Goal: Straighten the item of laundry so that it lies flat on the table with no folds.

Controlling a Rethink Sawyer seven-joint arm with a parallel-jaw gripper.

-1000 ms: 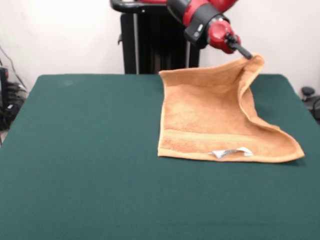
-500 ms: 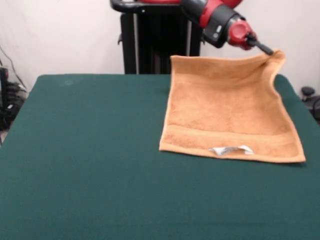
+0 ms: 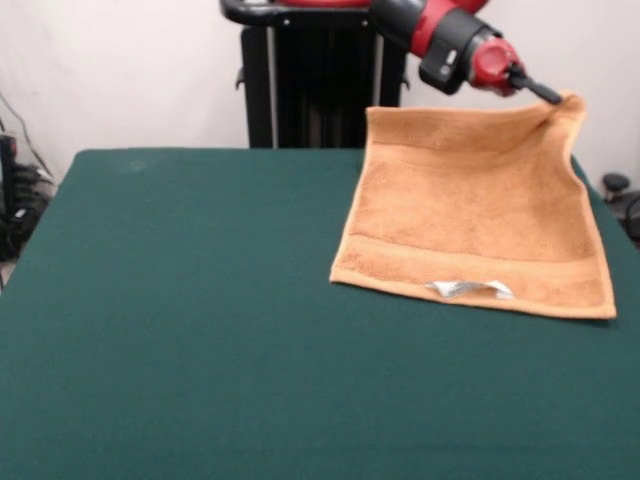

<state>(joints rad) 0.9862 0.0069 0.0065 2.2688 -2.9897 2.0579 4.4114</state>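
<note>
An orange-tan terry towel [image 3: 470, 205] hangs stretched from its far right corner, which my gripper [image 3: 553, 98] is shut on and holds above the table. The towel's far edge is lifted off the green table [image 3: 180, 300]; its near hem lies on the felt at the right side. A woven band runs along that near hem, and a small white tag [image 3: 468, 289] sits on it. The cloth looks spread out, with no large fold showing.
The black pedestal [image 3: 300, 80] stands behind the table's far edge. The towel's right edge lies close to the table's right side. Cables and dark gear [image 3: 15, 200] sit off the left side.
My gripper has moved right and slightly up with the towel corner. The fold on the right side has pulled out, and the towel's far edge has lifted and shifted right.
</note>
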